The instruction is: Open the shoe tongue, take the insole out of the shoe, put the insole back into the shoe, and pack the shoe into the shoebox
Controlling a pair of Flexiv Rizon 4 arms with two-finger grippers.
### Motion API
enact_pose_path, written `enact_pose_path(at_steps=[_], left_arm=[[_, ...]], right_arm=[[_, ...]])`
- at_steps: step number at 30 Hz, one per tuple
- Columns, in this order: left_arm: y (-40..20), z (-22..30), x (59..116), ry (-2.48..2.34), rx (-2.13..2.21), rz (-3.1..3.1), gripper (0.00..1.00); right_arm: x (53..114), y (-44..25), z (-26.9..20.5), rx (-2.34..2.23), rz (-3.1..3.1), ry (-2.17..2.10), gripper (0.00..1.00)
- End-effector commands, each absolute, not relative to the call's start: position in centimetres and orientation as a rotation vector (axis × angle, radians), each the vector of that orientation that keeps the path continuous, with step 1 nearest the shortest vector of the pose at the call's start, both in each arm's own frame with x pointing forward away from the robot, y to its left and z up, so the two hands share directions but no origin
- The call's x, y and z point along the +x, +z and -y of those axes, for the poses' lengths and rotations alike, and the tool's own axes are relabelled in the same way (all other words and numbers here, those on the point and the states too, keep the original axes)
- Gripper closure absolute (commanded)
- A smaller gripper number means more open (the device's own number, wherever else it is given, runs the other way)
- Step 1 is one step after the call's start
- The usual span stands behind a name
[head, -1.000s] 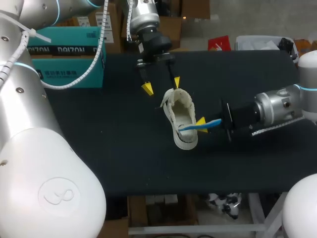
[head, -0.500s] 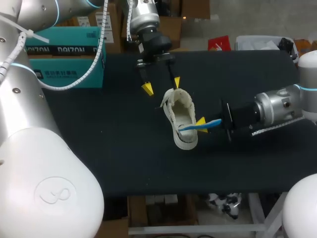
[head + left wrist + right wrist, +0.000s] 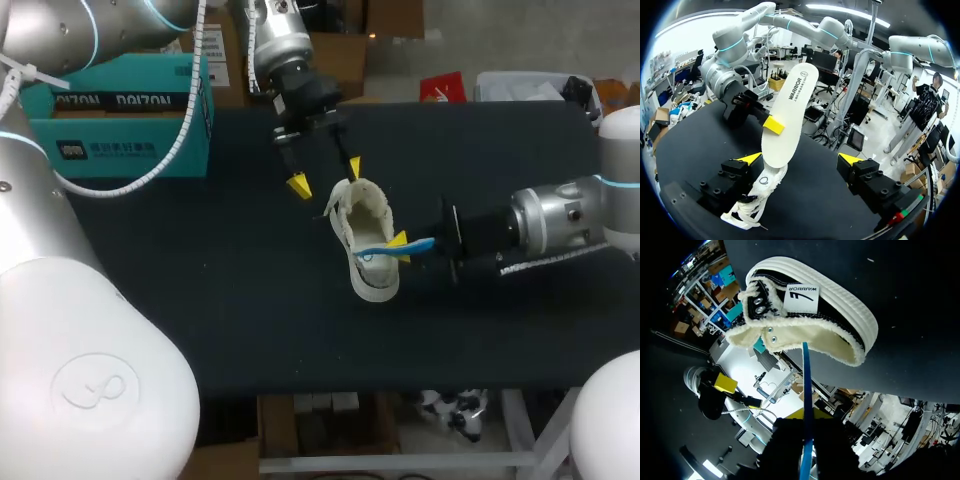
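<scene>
I've got the right gripper point(image 3: 400, 247) clamped on the insole point(image 3: 378, 253) mid-frame, one end over the shoe point(image 3: 368, 285) (blue side up). Left gripper point(image 3: 326, 176) is wide open and empty, just above the shoe.

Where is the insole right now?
In the head view, the insole is mid-table, held edge-on in the right gripper, which comes in from the right. Its free end is at the opening of the shoe.

shoe point(image 3: 362, 222) — frayed canvas, ribbed rubber sole | insole point(image 3: 806, 385) — thin, smooth | table point(image 3: 200, 300): matt black
</scene>
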State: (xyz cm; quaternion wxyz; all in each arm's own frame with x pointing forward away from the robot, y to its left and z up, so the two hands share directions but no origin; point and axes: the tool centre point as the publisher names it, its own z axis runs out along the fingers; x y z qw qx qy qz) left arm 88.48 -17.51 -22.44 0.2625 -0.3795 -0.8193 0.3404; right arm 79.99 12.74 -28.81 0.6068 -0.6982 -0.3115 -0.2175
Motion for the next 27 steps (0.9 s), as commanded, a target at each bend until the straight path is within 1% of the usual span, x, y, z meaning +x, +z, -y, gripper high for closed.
enact_pose_path(at_steps=[1, 7, 14, 27], left_arm=[[-22.5, 16.6, 83.6, 1.138, -0.974, 2.497, 0.0], [-23.7, 16.7, 81.4, 1.284, -0.927, 2.626, 0.0], [-24.6, 16.4, 80.0, 1.452, -0.836, 2.725, 0.0], [-24.7, 17.4, 80.2, 1.645, -0.696, 2.884, 0.0]], right_arm=[[79.0, -28.0, -13.6, -1.677, 0.669, -0.531, 1.0], [79.0, -27.7, -14.6, -1.687, 0.653, -0.518, 1.0], [78.7, -28.0, -14.2, -1.69, 0.628, -0.56, 1.0], [78.5, -28.6, -13.8, -1.671, 0.559, -0.601, 1.0]])
